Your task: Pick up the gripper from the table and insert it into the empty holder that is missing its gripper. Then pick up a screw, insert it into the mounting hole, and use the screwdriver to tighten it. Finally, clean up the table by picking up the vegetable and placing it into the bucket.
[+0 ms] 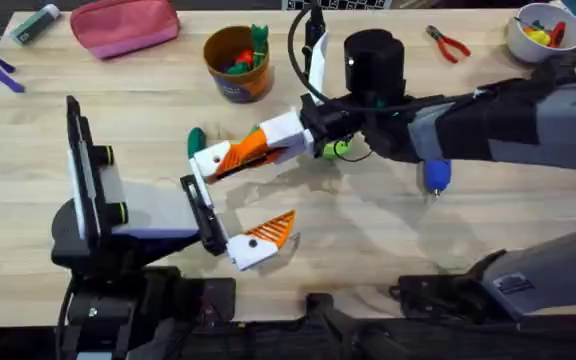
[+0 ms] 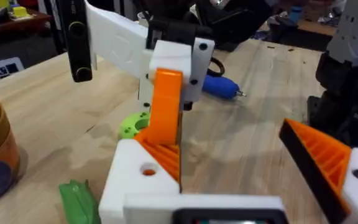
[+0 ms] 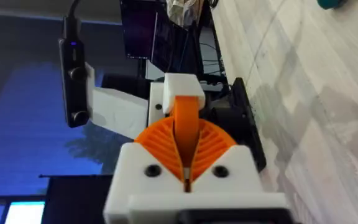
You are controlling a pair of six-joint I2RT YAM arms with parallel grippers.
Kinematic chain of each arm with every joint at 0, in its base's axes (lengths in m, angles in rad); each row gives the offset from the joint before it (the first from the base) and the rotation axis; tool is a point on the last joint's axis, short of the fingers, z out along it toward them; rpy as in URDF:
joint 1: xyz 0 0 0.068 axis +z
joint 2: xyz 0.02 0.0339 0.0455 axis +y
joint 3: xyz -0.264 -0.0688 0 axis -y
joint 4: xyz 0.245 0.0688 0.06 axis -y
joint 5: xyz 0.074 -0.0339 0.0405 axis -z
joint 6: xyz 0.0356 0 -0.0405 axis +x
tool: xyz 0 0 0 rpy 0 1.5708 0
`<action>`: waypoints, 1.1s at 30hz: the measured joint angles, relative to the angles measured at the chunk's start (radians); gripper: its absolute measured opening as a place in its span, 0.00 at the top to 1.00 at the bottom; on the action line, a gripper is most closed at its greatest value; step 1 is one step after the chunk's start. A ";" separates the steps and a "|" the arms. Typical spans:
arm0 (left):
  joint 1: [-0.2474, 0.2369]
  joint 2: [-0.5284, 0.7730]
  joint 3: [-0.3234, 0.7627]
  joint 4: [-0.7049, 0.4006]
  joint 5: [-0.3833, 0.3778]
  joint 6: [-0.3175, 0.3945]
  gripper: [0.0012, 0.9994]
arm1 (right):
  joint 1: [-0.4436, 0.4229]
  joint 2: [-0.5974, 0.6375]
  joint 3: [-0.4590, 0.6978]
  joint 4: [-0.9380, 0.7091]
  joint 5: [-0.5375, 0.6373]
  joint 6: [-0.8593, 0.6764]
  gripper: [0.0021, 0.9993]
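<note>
The right arm's fingers (image 1: 230,158), at frame centre, are clamped on the orange gripper (image 3: 185,127), beside its white holder (image 3: 180,90). The left arm's fingers (image 1: 268,240), lower centre, stand apart. A slight tilt could jam the piece or drop it onto the desk (image 1: 388,250).

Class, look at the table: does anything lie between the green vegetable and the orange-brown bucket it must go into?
Nothing visible does. In the overhead view, only bare wood separates the vegetable from the bucket just beyond it.
</note>
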 joint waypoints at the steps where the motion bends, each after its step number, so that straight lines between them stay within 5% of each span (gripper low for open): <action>1: 0.000 0.000 0.000 0.000 0.000 0.000 0.01 | 0.000 0.000 0.000 -0.001 0.001 0.003 0.90; 7: -0.002 0.000 0.000 -0.001 0.012 0.005 0.01 | 0.010 0.001 0.000 -0.006 0.052 0.001 0.07; 8: -0.002 0.000 0.000 -0.001 0.012 0.005 0.01 | 0.011 0.001 0.000 -0.006 0.054 -0.001 0.03; 25: -0.002 0.000 0.000 -0.001 0.012 0.008 0.01 | -0.039 -0.041 0.000 -0.072 0.082 -0.069 0.01; 33: -0.002 0.000 0.000 -0.001 0.012 0.008 0.01 | -0.186 -0.286 0.066 -0.771 0.264 -0.376 0.01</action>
